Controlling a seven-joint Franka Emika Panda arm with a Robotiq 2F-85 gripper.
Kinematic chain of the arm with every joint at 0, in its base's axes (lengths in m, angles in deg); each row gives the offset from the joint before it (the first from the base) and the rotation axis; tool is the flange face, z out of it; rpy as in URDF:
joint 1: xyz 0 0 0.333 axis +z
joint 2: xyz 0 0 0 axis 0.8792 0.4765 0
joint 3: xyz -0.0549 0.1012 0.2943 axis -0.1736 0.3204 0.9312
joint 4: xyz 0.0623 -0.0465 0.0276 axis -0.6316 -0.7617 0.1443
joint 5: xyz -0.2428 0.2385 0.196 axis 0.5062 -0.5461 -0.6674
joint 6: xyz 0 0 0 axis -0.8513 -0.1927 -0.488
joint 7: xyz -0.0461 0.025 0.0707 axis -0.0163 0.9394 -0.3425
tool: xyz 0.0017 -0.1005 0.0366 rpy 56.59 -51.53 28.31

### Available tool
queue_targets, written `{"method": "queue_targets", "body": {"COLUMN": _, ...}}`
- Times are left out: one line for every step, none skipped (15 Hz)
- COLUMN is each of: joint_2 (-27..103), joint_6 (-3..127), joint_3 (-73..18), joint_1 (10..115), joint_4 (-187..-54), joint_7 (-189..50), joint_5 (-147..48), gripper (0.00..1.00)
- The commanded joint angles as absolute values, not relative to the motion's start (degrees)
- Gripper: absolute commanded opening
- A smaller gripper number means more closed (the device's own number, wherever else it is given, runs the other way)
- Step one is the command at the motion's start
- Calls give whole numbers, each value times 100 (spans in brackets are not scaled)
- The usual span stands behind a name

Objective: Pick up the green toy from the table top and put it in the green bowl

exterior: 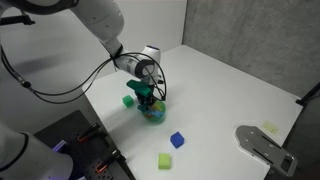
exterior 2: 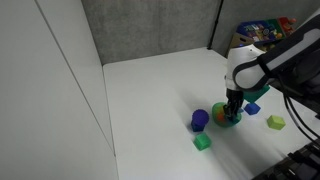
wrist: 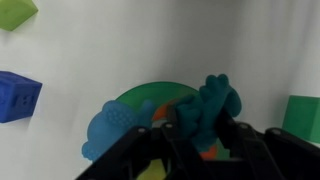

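My gripper (exterior: 148,96) is shut on the green toy (wrist: 206,108), a dark teal figure, and holds it just over the green bowl (wrist: 138,97). The bowl stands on the white table in both exterior views (exterior: 154,113) (exterior 2: 231,120), partly covered by the gripper (exterior 2: 233,107). In the wrist view the toy sits between the black fingers (wrist: 200,132), above the bowl's inside, where orange and blue toys show.
A bright green cube (exterior: 129,100) (exterior 2: 202,142) (wrist: 303,115) lies close beside the bowl. A blue cylinder (exterior 2: 200,120) stands next to it. A blue cube (exterior: 177,140) (wrist: 18,95) and a pale yellow-green cube (exterior: 165,160) (wrist: 15,12) lie farther off. A grey fixture (exterior: 262,145) sits at the table's edge.
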State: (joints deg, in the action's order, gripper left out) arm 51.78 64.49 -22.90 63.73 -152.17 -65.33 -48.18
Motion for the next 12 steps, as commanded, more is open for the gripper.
{"method": "queue_targets", "body": {"joint_2": 5269, "joint_6": 6428, "joint_3": -2317, "joint_1": 6373, "joint_4": -14977, "joint_7": -6453, "joint_5": -4751, "gripper": 68}}
{"method": "queue_targets", "body": {"joint_2": 5233, "joint_6": 6382, "joint_3": -2321, "joint_1": 6360, "joint_4": -14946, "joint_7": -6444, "joint_5": -4759, "gripper": 75}}
{"method": "queue_targets", "body": {"joint_2": 5199, "joint_6": 6352, "joint_3": -2308, "joint_1": 6333, "joint_4": -14918, "joint_7": -6406, "joint_5": -4788, "gripper": 82}}
{"method": "queue_targets", "body": {"joint_2": 5134, "joint_6": 6307, "joint_3": -2335, "joint_1": 6331, "joint_4": -14893, "joint_7": -6420, "joint_5": -4769, "gripper": 91}}
{"method": "queue_targets", "body": {"joint_2": 5096, "joint_6": 6287, "joint_3": -2342, "joint_1": 6315, "joint_4": -14863, "joint_7": -6409, "joint_5": -4778, "gripper": 98}}
{"method": "queue_targets", "body": {"joint_2": 5037, "joint_6": 6207, "joint_3": -2351, "joint_1": 6287, "joint_4": -14822, "joint_7": -6390, "joint_5": -4797, "gripper": 100}}
{"method": "queue_targets", "body": {"joint_2": 4981, "joint_6": 6166, "joint_3": -2364, "joint_1": 6265, "joint_4": -14800, "joint_7": -6377, "joint_5": -4801, "gripper": 100}}
{"method": "queue_targets", "body": {"joint_2": 4897, "joint_6": 6061, "joint_3": -2367, "joint_1": 6225, "joint_4": -14774, "joint_7": -6346, "joint_5": -4832, "gripper": 100}}
{"method": "queue_targets", "body": {"joint_2": 4823, "joint_6": 5998, "joint_3": -2396, "joint_1": 6214, "joint_4": -14756, "joint_7": -6358, "joint_5": -4815, "gripper": 100}}
{"method": "queue_targets", "body": {"joint_2": 4720, "joint_6": 5871, "joint_3": -2412, "joint_1": 6182, "joint_4": -14735, "joint_7": -6339, "joint_5": -4819, "gripper": 100}}
{"method": "queue_targets", "body": {"joint_2": 4589, "joint_6": 5719, "joint_3": -2434, "joint_1": 6156, "joint_4": -14730, "joint_7": -6328, "joint_5": -4822, "gripper": 100}}
{"method": "queue_targets", "body": {"joint_2": 4469, "joint_6": 5592, "joint_3": -2461, "joint_1": 6141, "joint_4": -14733, "joint_7": -6338, "joint_5": -4803, "gripper": 100}}
